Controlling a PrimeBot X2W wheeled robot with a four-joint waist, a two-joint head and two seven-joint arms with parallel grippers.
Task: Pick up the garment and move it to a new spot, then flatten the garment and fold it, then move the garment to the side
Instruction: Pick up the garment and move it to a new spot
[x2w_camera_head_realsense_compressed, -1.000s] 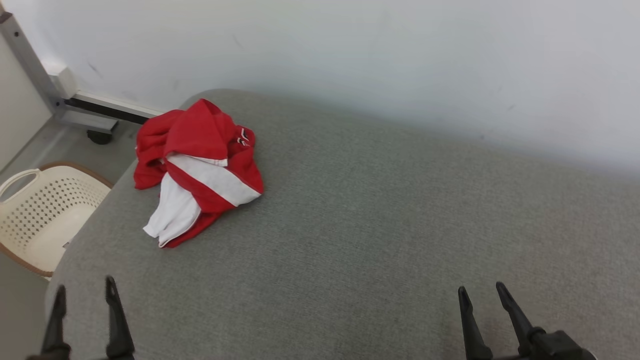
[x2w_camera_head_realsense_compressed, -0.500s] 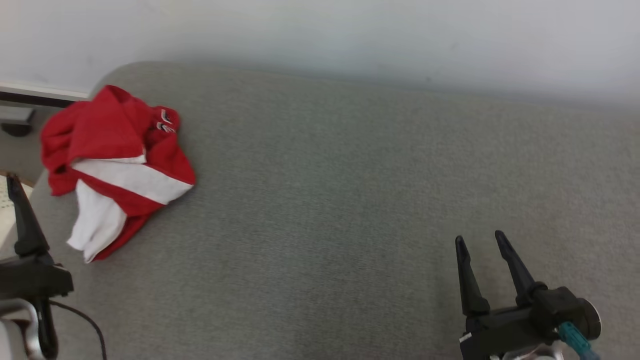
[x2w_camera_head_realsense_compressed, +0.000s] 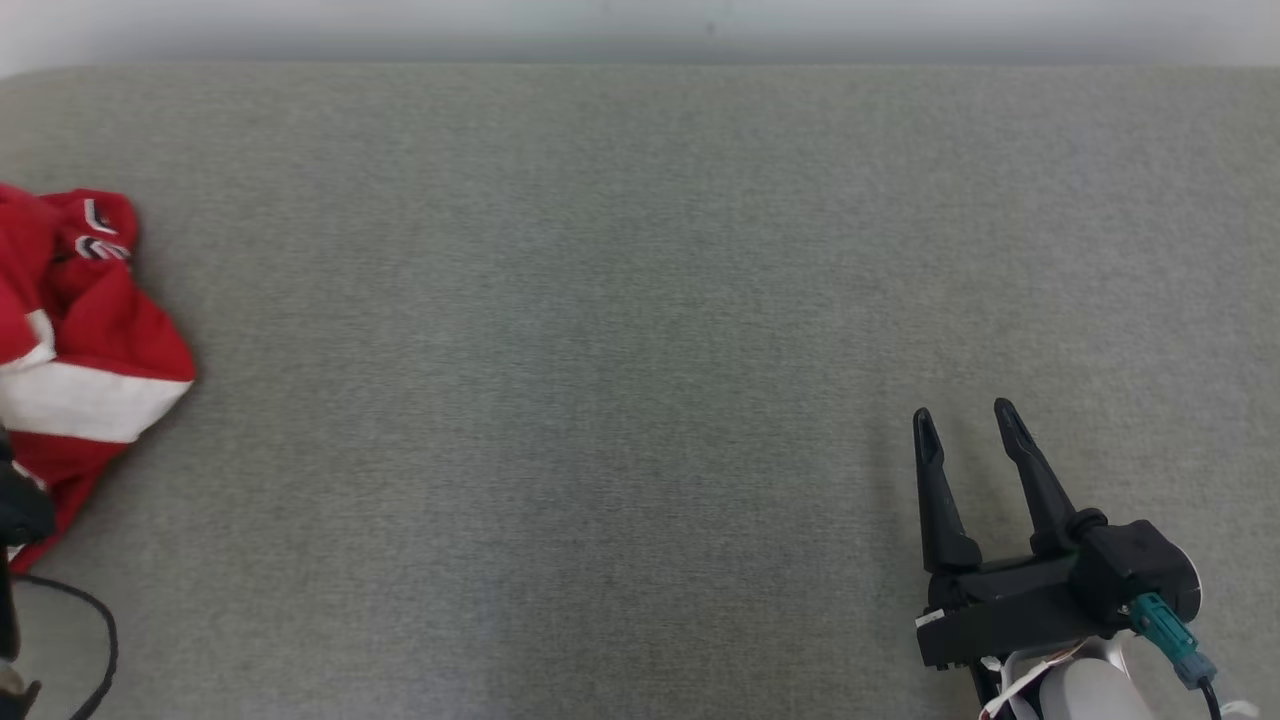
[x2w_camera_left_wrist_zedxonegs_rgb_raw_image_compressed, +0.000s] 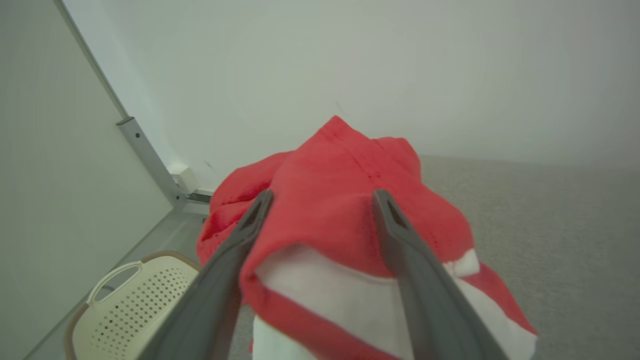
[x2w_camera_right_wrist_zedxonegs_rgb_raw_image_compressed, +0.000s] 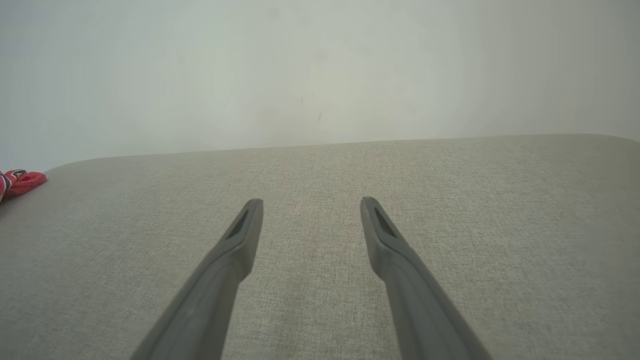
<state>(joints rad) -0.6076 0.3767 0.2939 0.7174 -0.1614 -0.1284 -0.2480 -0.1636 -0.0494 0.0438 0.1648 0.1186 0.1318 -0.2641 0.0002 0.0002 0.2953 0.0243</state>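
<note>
The garment is a crumpled red and white heap at the left end of a grey padded surface. In the left wrist view my left gripper is open, and its two fingers stand wide apart just in front of the garment's red top, one to each side. Whether they touch the cloth I cannot tell. My right gripper is open and holds nothing, low over the surface at the near right, far from the garment. In the right wrist view my right gripper points at bare fabric, with a bit of the garment at the far left.
A pale wall runs along the far edge of the surface. A cream perforated basket stands on the floor beyond the surface's left end, beside a grey metal frame. A black cable loops at the near left.
The camera has turned, so the garment now sits at the picture's left edge. My left gripper has come up to the garment. Both grippers stay open.
</note>
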